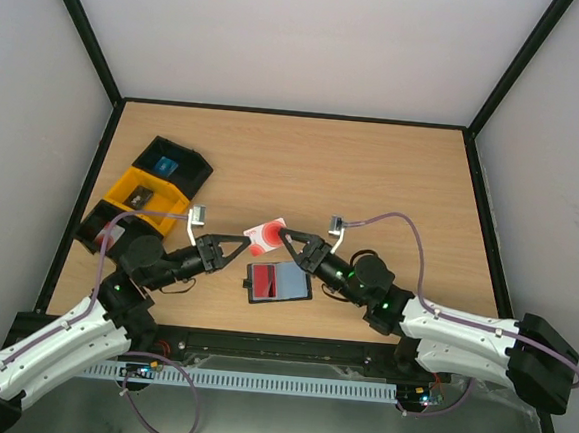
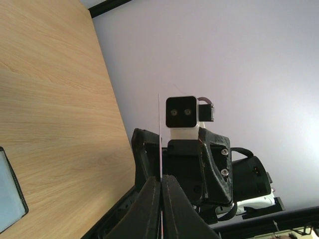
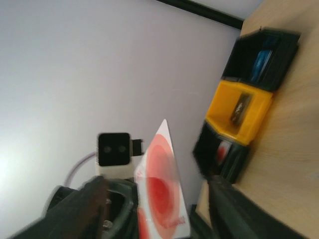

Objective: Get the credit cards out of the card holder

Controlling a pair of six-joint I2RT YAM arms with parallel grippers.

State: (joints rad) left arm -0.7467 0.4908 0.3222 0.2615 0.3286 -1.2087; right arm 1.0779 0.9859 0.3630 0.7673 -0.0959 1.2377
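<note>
A: So, what has the left gripper (image 1: 245, 243) got?

B: Its jaws are pinched tight on a card (image 1: 265, 237), red rings on white (its own wrist camera sees it edge-on, as a thin line).

A: And the right gripper (image 1: 286, 235)?

B: Its jaws are spread, one finger on either side of that same card and clear of its faces. From above, its tips sit at the card's right edge.

A: Where is all this relative to the holder (image 1: 279, 283)?

B: The card and both grippers are just beyond the holder's far edge, raised off the table (image 1: 393, 175). The left gripper reaches in from the holder's left, the right gripper from its right.

A: And the holder itself?

B: It lies open and flat on the table, apart from both grippers. The grey-blue inner face is up, with a red band along its left side (card or lining, I can't tell).

A: Anything farther out?

B: Three trays stand in a row, well off to the holder's far left. The black tray (image 1: 197, 170) is farthest and has a blue card (image 1: 167, 164) in it. The yellow tray (image 1: 121, 189) holds something small and dark. The second black tray (image 1: 89, 223) shows a bit of red, partly behind a cable (image 1: 149, 216).
</note>
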